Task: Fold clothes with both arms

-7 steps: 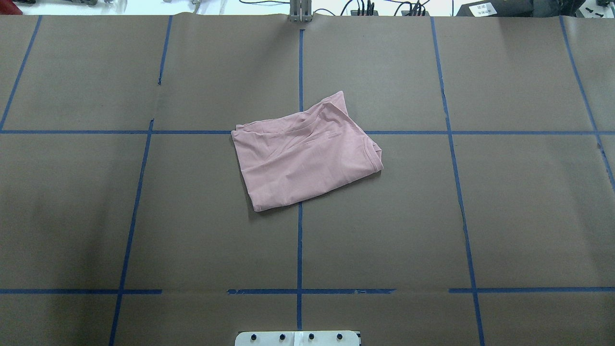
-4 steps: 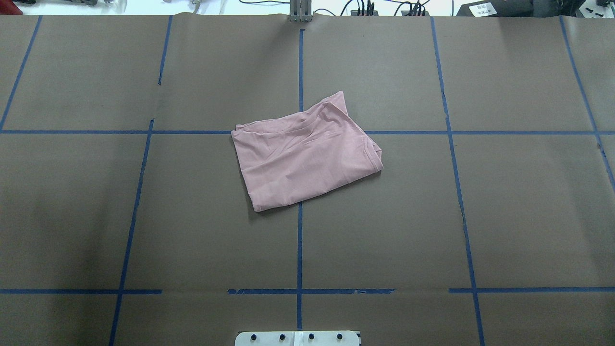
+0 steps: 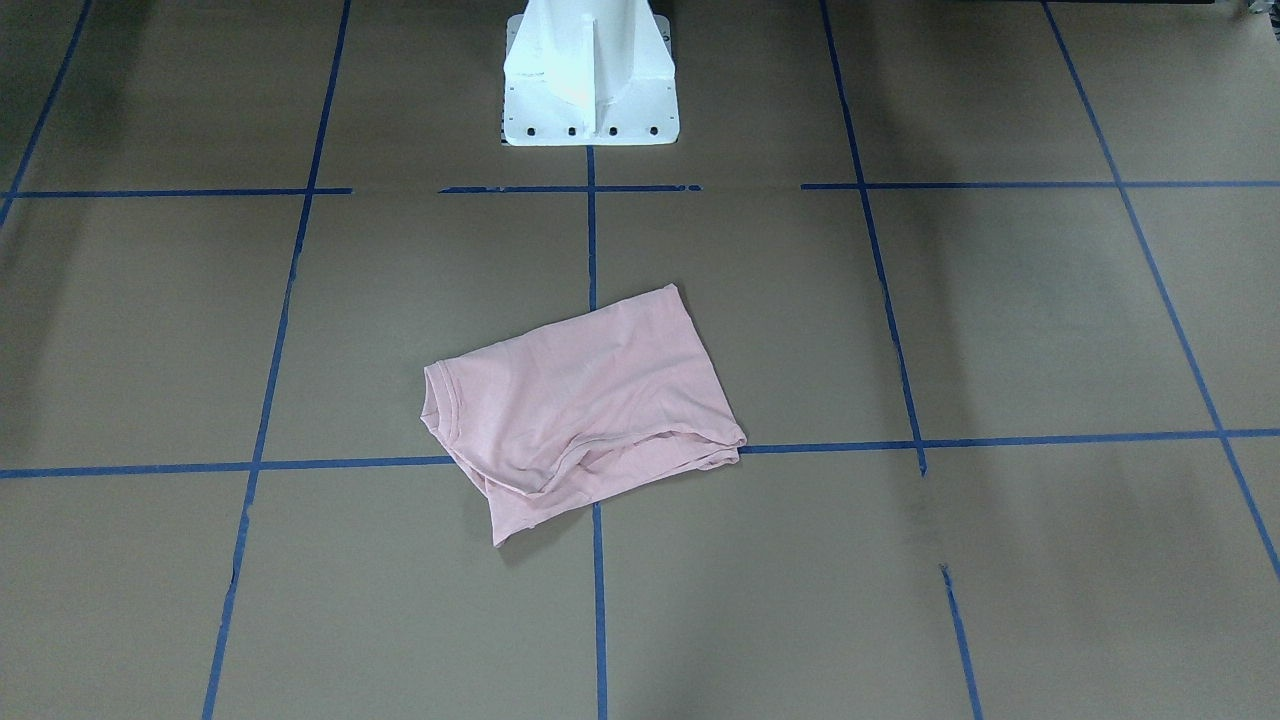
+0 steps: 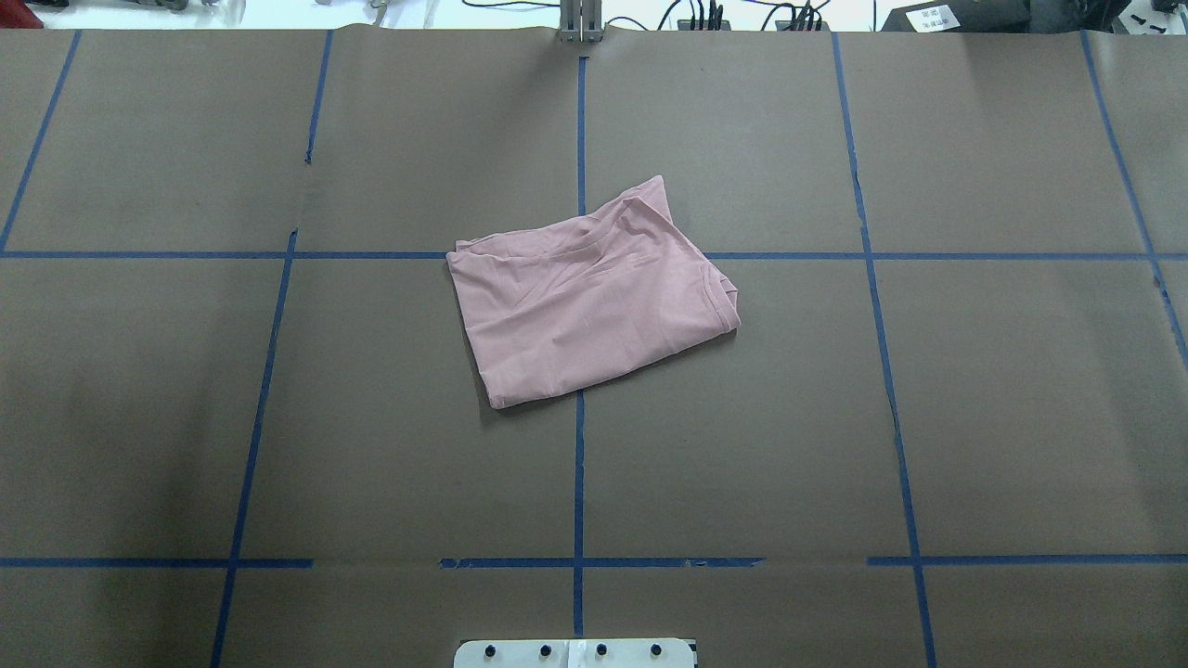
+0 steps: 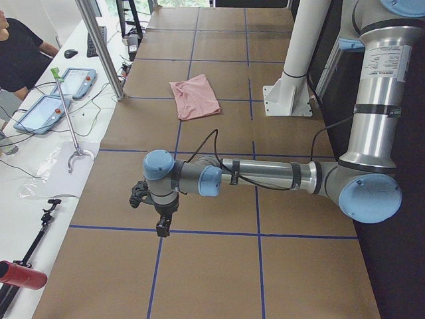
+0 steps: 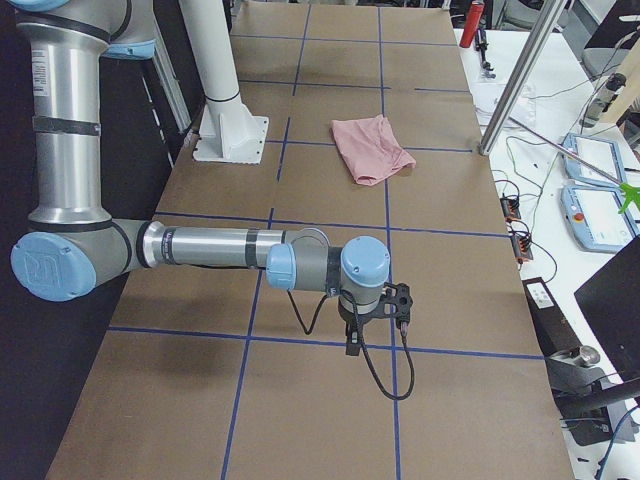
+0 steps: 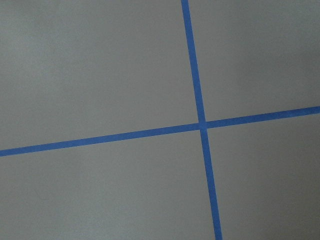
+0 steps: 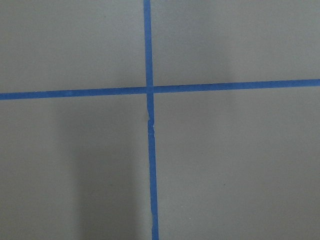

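The clothes are one pale pink T-shirt [image 4: 589,297], lying folded into a rough rectangle near the table's centre, also seen from the front [image 3: 580,410] and from both ends [image 5: 194,98] [image 6: 370,148]. Nothing touches it. My left arm reaches low over the table's left end, its gripper [image 5: 161,222] pointing down, far from the shirt. My right arm mirrors it at the right end, gripper [image 6: 352,340] pointing down. Both grippers show only in the side views, so I cannot tell whether they are open or shut. The wrist views show only brown paper and blue tape.
Brown paper with a blue tape grid [image 4: 579,464] covers the table. The white pedestal [image 3: 588,80] stands at the robot's side. A metal post [image 5: 99,46], tablets [image 5: 73,83] and cables lie along the far edge, where a person [image 5: 16,53] stands.
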`<state>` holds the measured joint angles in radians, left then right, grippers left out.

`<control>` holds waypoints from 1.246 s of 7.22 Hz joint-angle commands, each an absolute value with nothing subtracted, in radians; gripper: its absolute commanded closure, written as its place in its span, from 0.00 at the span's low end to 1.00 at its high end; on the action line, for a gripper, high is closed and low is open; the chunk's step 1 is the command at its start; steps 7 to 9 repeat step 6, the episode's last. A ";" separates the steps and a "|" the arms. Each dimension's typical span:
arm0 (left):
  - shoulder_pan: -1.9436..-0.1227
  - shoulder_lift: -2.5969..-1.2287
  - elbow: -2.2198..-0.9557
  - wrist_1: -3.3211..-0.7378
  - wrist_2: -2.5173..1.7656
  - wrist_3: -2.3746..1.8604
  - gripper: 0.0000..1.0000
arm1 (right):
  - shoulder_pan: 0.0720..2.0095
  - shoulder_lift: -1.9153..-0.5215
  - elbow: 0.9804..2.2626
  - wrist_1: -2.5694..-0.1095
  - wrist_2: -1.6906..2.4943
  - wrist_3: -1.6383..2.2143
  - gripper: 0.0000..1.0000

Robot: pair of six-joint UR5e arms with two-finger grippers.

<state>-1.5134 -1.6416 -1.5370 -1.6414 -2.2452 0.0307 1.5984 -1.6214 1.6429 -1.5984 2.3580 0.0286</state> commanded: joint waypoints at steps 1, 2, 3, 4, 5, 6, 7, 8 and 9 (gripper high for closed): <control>-1.514 -1.643 -1.537 -1.641 -2.246 0.031 0.00 | 1.598 -1.621 1.641 -1.598 2.358 0.028 0.00; -1.513 -1.643 -1.537 -1.641 -2.244 0.031 0.00 | 1.598 -1.621 1.641 -1.598 2.359 0.028 0.00; -1.513 -1.643 -1.539 -1.641 -2.244 0.029 0.00 | 1.598 -1.621 1.641 -1.597 2.359 0.029 0.00; -1.514 -1.644 -1.539 -1.641 -2.244 0.029 0.00 | 1.598 -1.621 1.632 -1.595 2.361 0.028 0.00; -1.514 -1.644 -1.539 -1.641 -2.246 0.031 0.00 | 1.598 -1.621 1.623 -1.594 2.362 0.023 0.00; -1.514 -1.644 -1.539 -1.641 -2.246 0.031 0.00 | 1.598 -1.621 1.623 -1.594 2.364 0.021 0.00; -1.514 -1.644 -1.539 -1.641 -2.246 0.031 0.00 | 1.598 -1.621 1.623 -1.594 2.364 0.021 0.00; -1.514 -1.644 -1.539 -1.641 -2.246 0.031 0.00 | 1.598 -1.621 1.623 -1.594 2.364 0.021 0.00; -1.514 -1.644 -1.539 -1.641 -2.246 0.031 0.00 | 1.598 -1.621 1.623 -1.594 2.364 0.021 0.00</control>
